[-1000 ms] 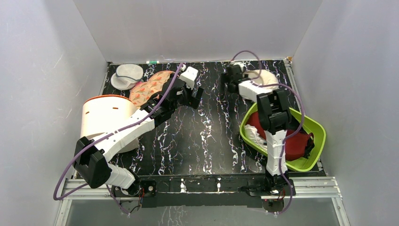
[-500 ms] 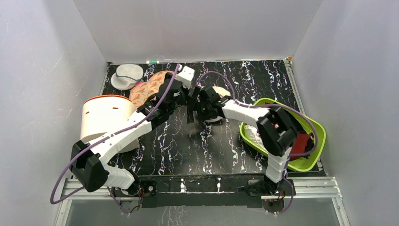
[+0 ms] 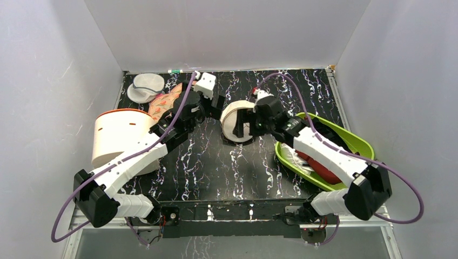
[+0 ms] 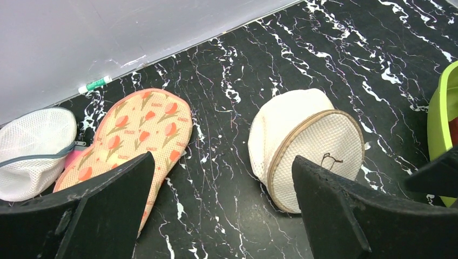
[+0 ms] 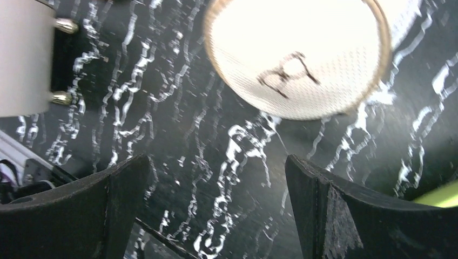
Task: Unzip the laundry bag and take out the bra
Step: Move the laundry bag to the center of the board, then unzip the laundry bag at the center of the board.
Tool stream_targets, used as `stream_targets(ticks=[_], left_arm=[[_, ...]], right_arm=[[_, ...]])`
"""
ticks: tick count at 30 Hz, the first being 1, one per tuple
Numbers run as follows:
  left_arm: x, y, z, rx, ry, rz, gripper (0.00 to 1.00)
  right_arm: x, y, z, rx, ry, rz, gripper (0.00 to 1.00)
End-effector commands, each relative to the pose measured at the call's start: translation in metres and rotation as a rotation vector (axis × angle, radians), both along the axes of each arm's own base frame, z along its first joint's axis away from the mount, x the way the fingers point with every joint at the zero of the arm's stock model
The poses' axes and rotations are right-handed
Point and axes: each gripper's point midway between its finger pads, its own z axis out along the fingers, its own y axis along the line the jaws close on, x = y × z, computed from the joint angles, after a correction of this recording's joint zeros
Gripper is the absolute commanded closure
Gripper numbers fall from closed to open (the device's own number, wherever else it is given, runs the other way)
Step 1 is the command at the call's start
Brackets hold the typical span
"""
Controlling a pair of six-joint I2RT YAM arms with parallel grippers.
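While laundry bag (image 3: 236, 121) stands on edge between them, left hand (image 4: 221, 216) and right hand (image 5: 216, 208) gape wide, empty.

Even, bright overhead light, soft shadows, top and left wrist views sharp, right wrist view motion-blurred, laundry bag (image 5: 296, 56) overexposed there, marbled bench (image 3: 216, 162) faintly glossy

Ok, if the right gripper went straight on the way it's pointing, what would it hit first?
Most likely the laundry bag: the open right gripper faces its flat mesh side, with only bare table between. The wrist view is blurred, so it might graze the table first.
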Motion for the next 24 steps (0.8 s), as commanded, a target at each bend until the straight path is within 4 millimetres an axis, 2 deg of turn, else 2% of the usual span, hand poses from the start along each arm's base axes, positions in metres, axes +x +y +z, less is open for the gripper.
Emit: stream_targets(ticks=[1, 4, 8, 10, 12, 16, 19, 21, 24], left_arm=[[-0.002, -0.006, 0.002, -0.032, 0.001, -0.018, 0.02], [-0.002, -0.01, -0.001, -0.033, 0.017, -0.029, 0.02], [-0.005, -0.018, -0.002, -0.05, 0.037, -0.065, 0.02], [-0.007, -0.024, -0.004, -0.061, 0.047, -0.098, 0.02], [-0.009, -0.033, -0.012, -0.057, 0.065, -0.145, 0.02], [-0.012, -0.053, -0.028, -0.053, 0.135, -0.233, 0.02], [-0.016, -0.07, -0.043, -0.052, 0.2, -0.303, 0.02], [-0.019, -0.076, -0.047, -0.064, 0.223, -0.332, 0.02], [-0.022, -0.082, -0.053, -0.074, 0.244, -0.36, 0.02]], right_arm=[[0.007, -0.044, -0.028, -0.007, 0.036, -0.141, 0.02], [0.038, -0.052, -0.033, 0.096, 0.039, -0.148, 0.03], [0.083, -0.071, -0.041, 0.012, 0.01, -0.201, 0.07], [0.098, -0.064, -0.034, 0.043, -0.067, -0.138, 0.06], [0.108, -0.06, -0.035, 0.033, -0.096, -0.098, 0.05], [0.131, -0.065, -0.054, -0.01, -0.027, -0.113, 0.07], [0.138, -0.057, -0.06, 0.033, -0.026, -0.095, 0.1], [0.135, -0.049, -0.064, 0.075, -0.009, -0.077, 0.16], [0.123, -0.038, -0.085, 0.119, 0.093, -0.041, 0.23]])
